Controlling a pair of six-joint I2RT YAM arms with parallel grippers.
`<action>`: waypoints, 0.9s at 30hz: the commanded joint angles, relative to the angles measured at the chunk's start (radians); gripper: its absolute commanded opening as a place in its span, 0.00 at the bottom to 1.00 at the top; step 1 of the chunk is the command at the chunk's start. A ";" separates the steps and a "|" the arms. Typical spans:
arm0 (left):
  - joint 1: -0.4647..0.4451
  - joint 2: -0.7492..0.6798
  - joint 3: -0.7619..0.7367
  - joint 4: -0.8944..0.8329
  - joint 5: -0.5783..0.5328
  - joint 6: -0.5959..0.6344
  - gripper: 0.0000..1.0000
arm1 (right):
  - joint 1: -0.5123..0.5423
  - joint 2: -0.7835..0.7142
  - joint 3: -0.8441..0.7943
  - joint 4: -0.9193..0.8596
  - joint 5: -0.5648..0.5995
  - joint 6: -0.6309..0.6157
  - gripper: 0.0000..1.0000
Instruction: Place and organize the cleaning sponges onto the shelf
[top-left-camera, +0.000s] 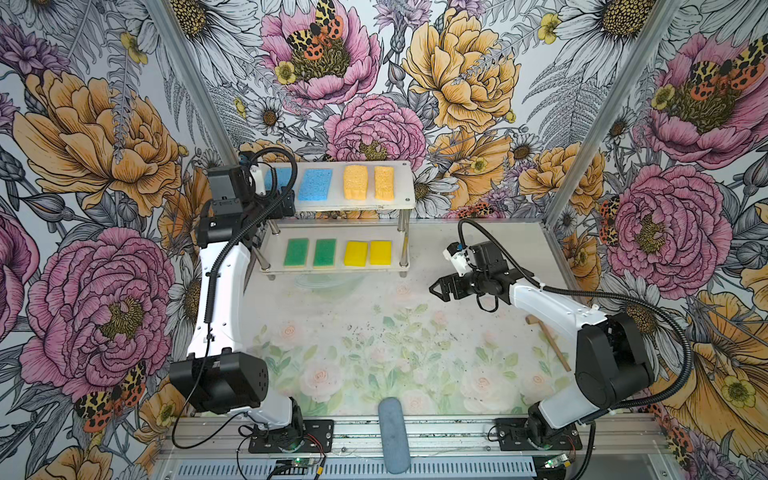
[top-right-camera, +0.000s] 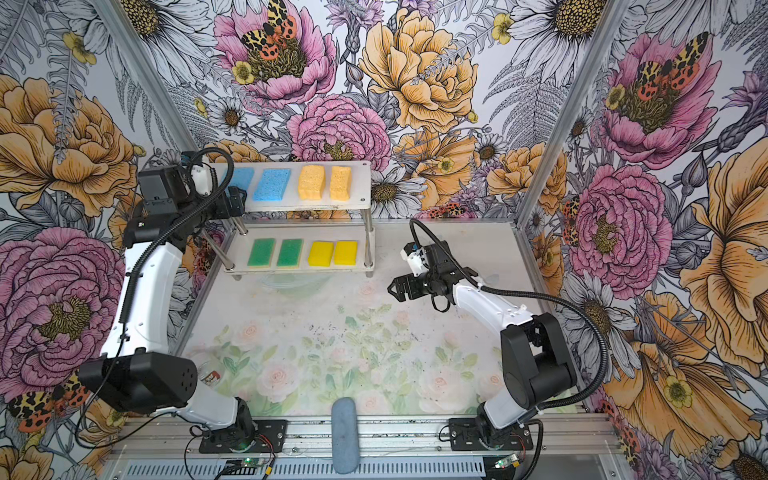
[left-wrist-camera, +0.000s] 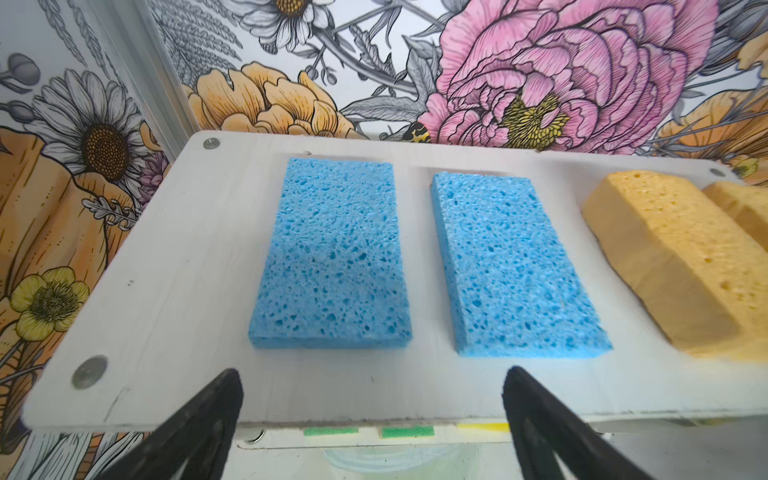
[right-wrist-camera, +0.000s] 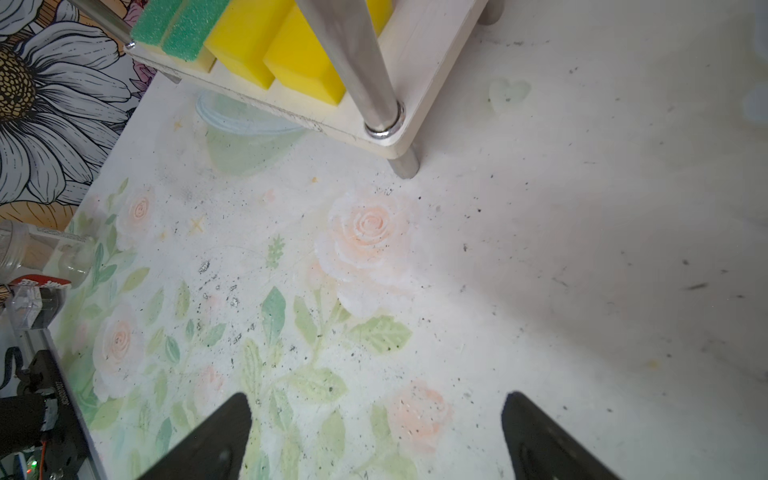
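Already done: all eight sponges lie on the shelf (top-left-camera: 409, 198), sorted by colour.
Upper board: two blue sponges (top-left-camera: 314, 184) and two orange sponges (top-left-camera: 355, 182), side by side.
Lower board: two green sponges (top-left-camera: 296, 252), then two yellow sponges (top-left-camera: 355, 253).
Left fingers (left-wrist-camera: 220, 399): spread, empty, at the upper board's front edge.
Right fingers (right-wrist-camera: 228, 424): spread, empty, above the bench (top-left-camera: 374, 332).
Left to do: seemingly nothing; no sponge lies on the bench.

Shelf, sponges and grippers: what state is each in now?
shelf: upright, both tiers loaded
blue sponges: flat, top tier, apart
pale orange sponges: top tier, adjacent
green-topped sponges: bottom tier, green up
yellow sponges: bottom tier, adjacent
left gripper: open, empty
right gripper: open, empty
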 joint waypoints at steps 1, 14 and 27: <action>-0.045 -0.118 -0.128 0.175 -0.028 -0.036 0.99 | -0.021 -0.052 0.039 -0.055 0.063 -0.078 0.97; -0.128 -0.406 -0.672 0.544 0.083 -0.254 0.99 | -0.116 -0.141 0.033 -0.083 0.156 -0.148 1.00; -0.286 -0.417 -0.938 0.667 -0.142 -0.139 0.99 | -0.188 -0.104 0.034 -0.001 0.149 -0.127 0.99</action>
